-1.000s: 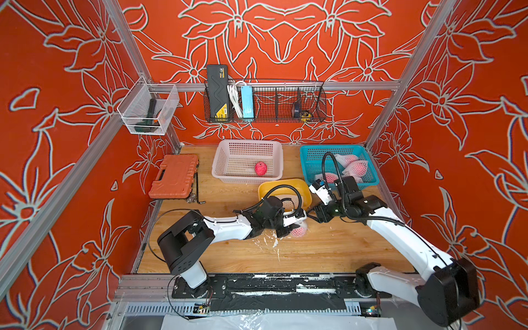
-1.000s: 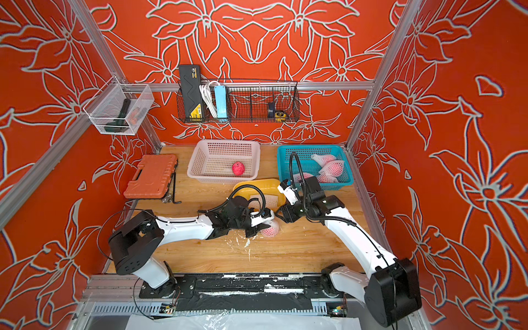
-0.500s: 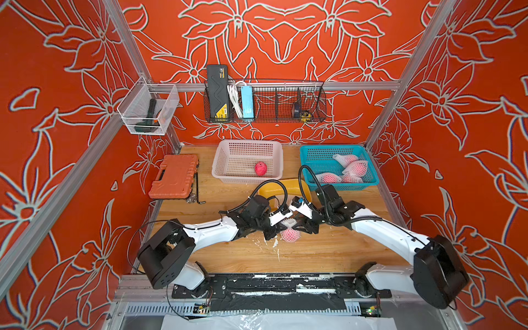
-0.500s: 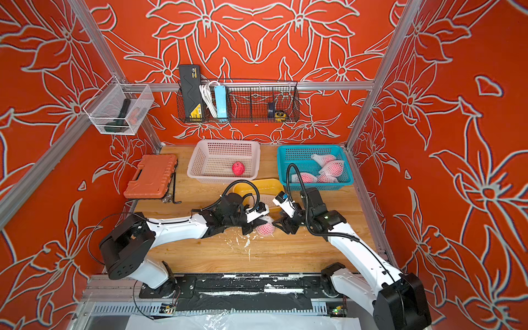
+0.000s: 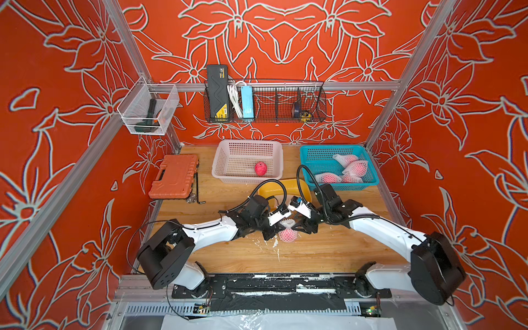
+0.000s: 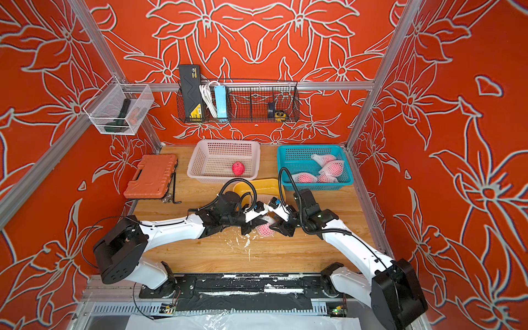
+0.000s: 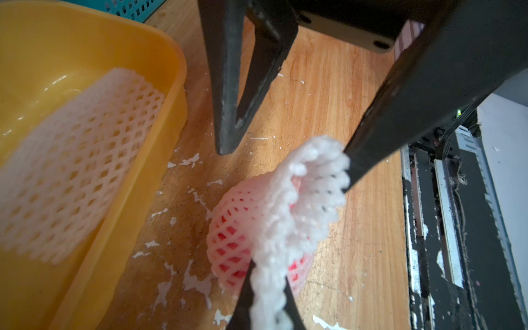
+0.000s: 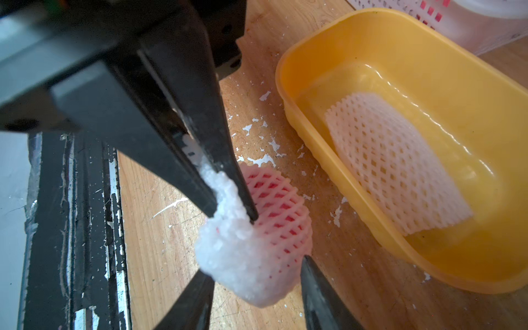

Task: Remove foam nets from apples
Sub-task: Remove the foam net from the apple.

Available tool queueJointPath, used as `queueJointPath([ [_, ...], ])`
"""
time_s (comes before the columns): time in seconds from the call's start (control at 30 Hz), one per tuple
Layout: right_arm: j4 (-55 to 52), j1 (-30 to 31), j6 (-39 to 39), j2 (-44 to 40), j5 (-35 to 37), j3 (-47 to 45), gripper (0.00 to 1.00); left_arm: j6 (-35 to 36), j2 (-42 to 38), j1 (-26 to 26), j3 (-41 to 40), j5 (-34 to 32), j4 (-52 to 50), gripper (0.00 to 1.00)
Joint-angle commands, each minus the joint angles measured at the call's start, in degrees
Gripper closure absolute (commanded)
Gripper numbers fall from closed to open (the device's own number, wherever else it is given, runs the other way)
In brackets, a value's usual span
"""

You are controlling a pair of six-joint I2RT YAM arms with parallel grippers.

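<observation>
Orange floral walls (image 5: 285, 43), wooden table (image 5: 328, 254). The working apple (image 5: 288, 236) is just 6 o'clock of table centre, down at the wood; can't tell if it's resting or slightly lifted. The foam net (image 7: 300, 200) is on it, free end flared up.

Left gripper (image 8: 233, 214) comes in from 9 o'clock. Jaws are pinched tight on the flared end, foam squashed between the tips.

Right gripper (image 7: 285, 160) comes in from 3 o'clock. Jaws are apart, clamping nothing. One fingertip touches the flare's rim and the other hangs clear over bare wood. In the right wrist view its tips sit either side of the net's bunched end.

White flakes (image 5: 274, 244) are scattered on the wood around the apple.

Yellow tub (image 5: 268, 187) is just beside the grippers at 12 o'clock, with one loose net (image 8: 394, 171) lying flat inside.

Along the far edge:
- White basket (image 5: 228, 160) at 12 o'clock, holding one bare apple (image 5: 260, 168).
- Teal basket (image 5: 331, 148) at 1 o'clock, holding several netted apples (image 5: 354, 168).
- Orange case (image 5: 174, 175) at 10 o'clock.
</observation>
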Motion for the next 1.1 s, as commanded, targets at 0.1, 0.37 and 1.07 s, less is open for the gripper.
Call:
queueJointPath([
  [0.1, 2.0, 0.9, -1.7, 1.6, -3.1, 0.8, 0.62, -0.5, -1.2, 0.4, 0.6, 4.0, 0.7, 0.91],
  [0.37, 2.2, 3.8, -1.7, 3.4, -2.4, 1.8, 0.75, -0.7, -2.3, 0.8, 0.0, 2.5, 0.2, 0.93],
  [1.07, 2.8, 4.3, -1.9, 6.2, -2.2, 3.6, 0.97, -2.1, -5.5, 2.7, -4.7, -6.0, -7.1, 0.34],
])
